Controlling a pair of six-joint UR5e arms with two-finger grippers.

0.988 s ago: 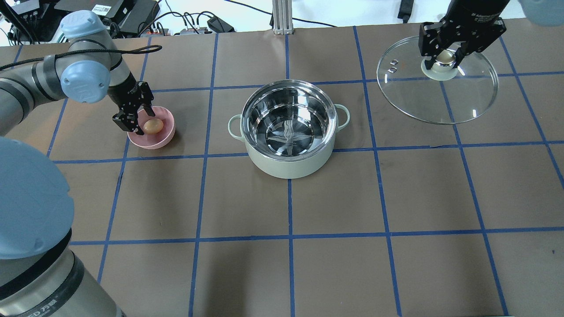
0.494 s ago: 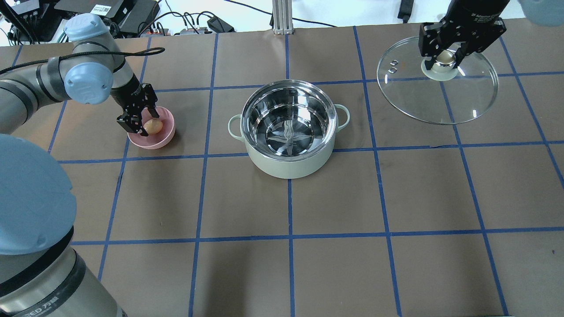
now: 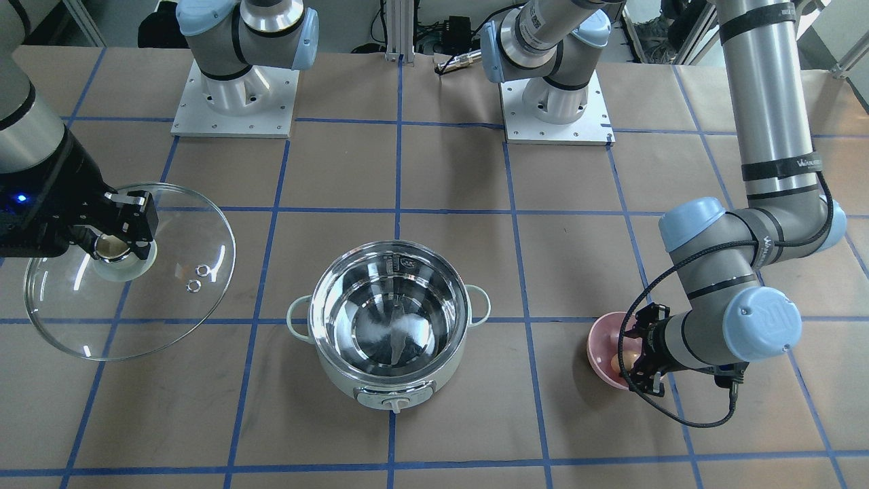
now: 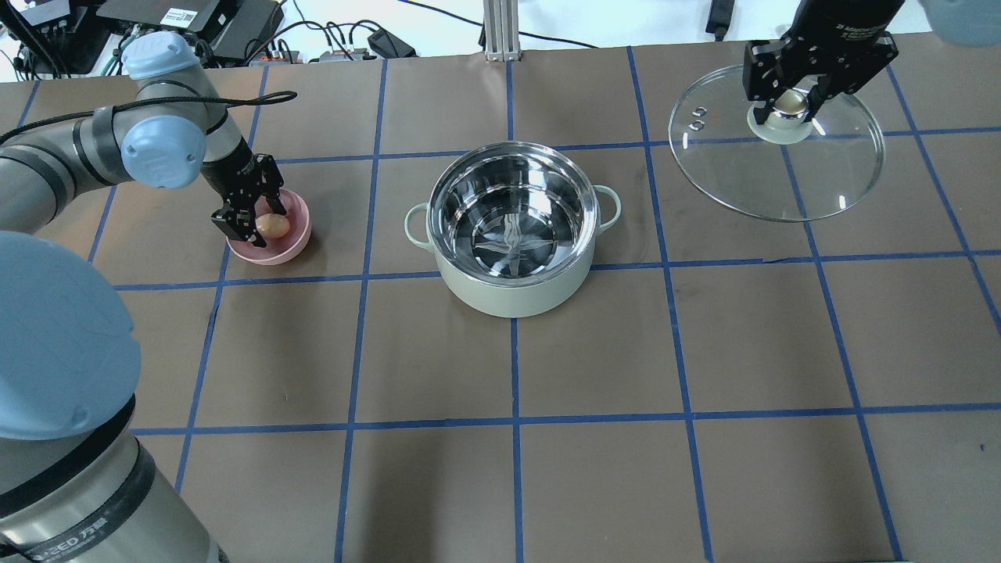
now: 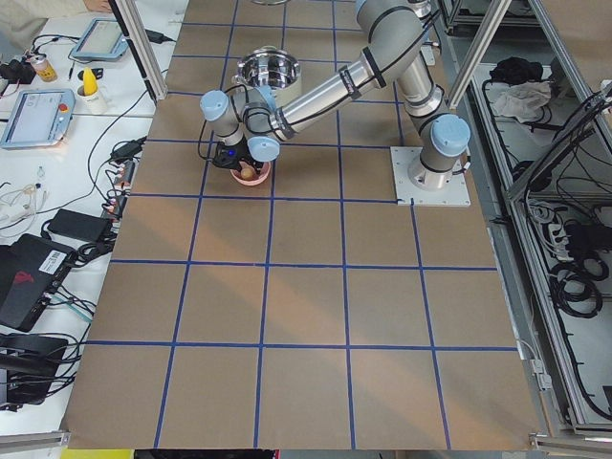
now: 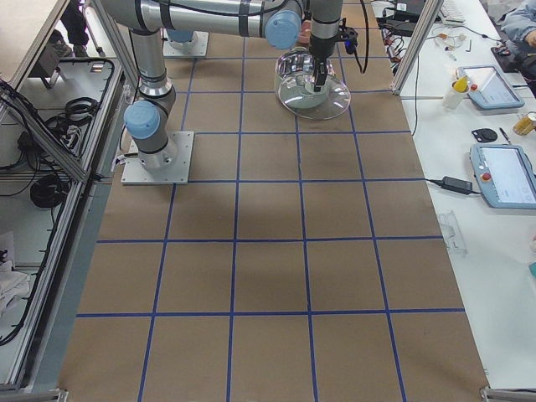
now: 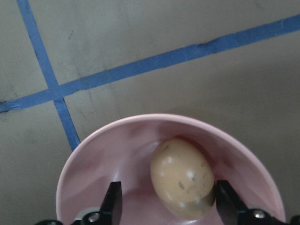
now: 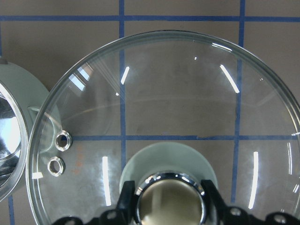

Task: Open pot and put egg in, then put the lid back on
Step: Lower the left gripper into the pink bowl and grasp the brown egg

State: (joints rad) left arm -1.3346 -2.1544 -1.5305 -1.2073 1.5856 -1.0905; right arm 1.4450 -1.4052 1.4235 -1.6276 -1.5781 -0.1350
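Observation:
The pale mint pot [image 4: 508, 295] stands open at the table's middle, its steel inside bare; it also shows in the front view [image 3: 343, 384]. The tan egg [image 4: 272, 226] lies in a pink bowl [image 4: 275, 252] left of the pot. My left gripper [image 4: 256, 221] is open and low in the bowl. In the left wrist view its fingers straddle the egg [image 7: 183, 178], which lies against the right finger [image 7: 226, 202]. My right gripper [image 4: 790, 102] is shut on the knob of the glass lid [image 4: 782, 176] and holds it level at the far right, clear of the pot.
The brown table is marked with blue tape lines [image 4: 514, 422]. Both arm bases [image 3: 234, 95] stand at the robot's edge. Cables and electronics [image 4: 235, 31] lie past the far edge. The lid's vent holes [image 8: 58, 152] face the pot.
My left gripper has shifted slightly toward the egg and sunk deeper into the pink bowl, its fingers now on either side of the egg. The right gripper and lid have not moved.

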